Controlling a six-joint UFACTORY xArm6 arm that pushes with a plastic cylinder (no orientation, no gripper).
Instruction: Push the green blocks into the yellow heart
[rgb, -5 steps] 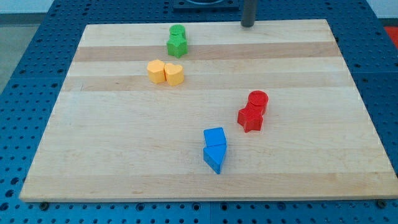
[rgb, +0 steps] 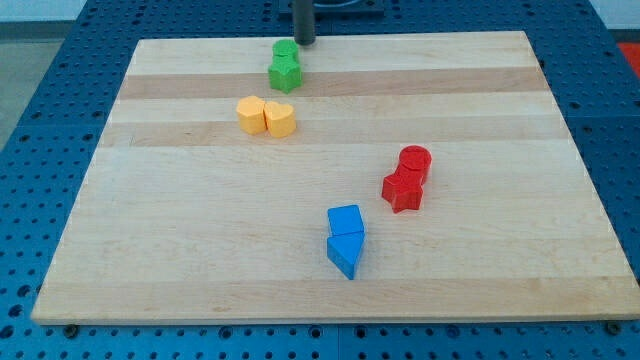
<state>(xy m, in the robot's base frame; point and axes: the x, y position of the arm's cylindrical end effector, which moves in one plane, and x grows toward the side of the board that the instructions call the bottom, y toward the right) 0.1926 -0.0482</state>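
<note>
The rod's tip (rgb: 302, 42) sits at the top edge of the wooden board (rgb: 200, 250), just above and to the right of the green pair and very close to it; whether it touches cannot be told. The rod ends plainly, with nothing gripped and nothing carried. The green blocks stand one behind the other, touching: the far one (rgb: 285, 50), perhaps a cylinder, nearest the top edge, and the green star (rgb: 284, 73) just below it, so the pair's long axis runs roughly top to bottom of the view. A short strip of bare wood lies between the star and the yellow pair below it, where the yellow heart (rgb: 281, 119) sits on the right, touching another yellow block (rgb: 251, 114) on its left. The heart's point appears to face the view's bottom. Well apart, toward the view's right, a red cylinder (rgb: 415, 160) touches a red star (rgb: 403, 189). Near the middle bottom, a blue cube (rgb: 346, 220) touches a blue wedge (rgb: 345, 253). The board's left half and bottom strip offer wide open wood.
</note>
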